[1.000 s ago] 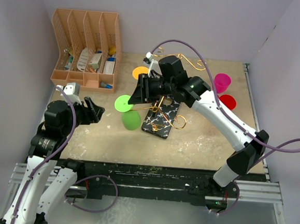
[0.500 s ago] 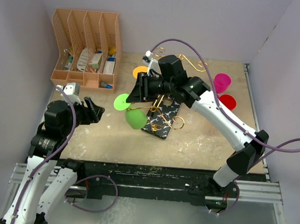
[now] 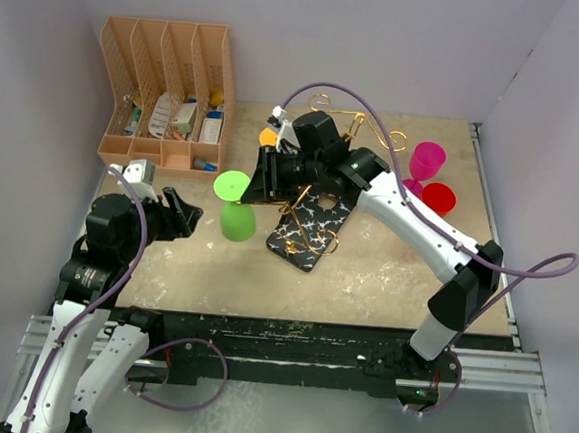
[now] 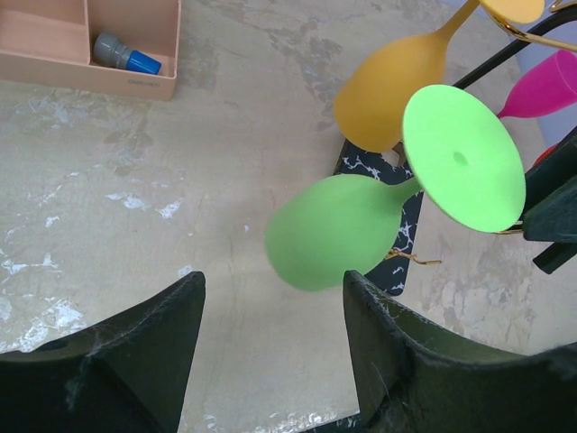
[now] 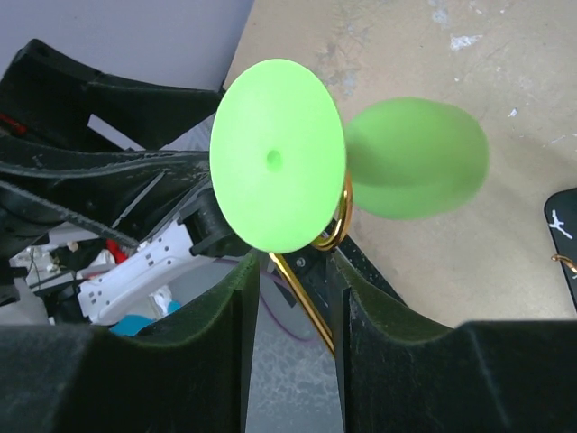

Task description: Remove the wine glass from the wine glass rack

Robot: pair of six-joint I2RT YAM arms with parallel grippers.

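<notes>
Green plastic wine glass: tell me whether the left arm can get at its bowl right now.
Probably yes. The left gripper is open and faces the bowl of the green plastic wine glass, with only bare tabletop between. The right gripper sits at the foot end.

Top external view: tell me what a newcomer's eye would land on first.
The bright green wine glass stands out, tilted at the left end of the gold wine glass rack mid-table. The right arm's fingers sit right by its foot, with a gold wire between them. A peach file organiser fills the back left corner.
</notes>
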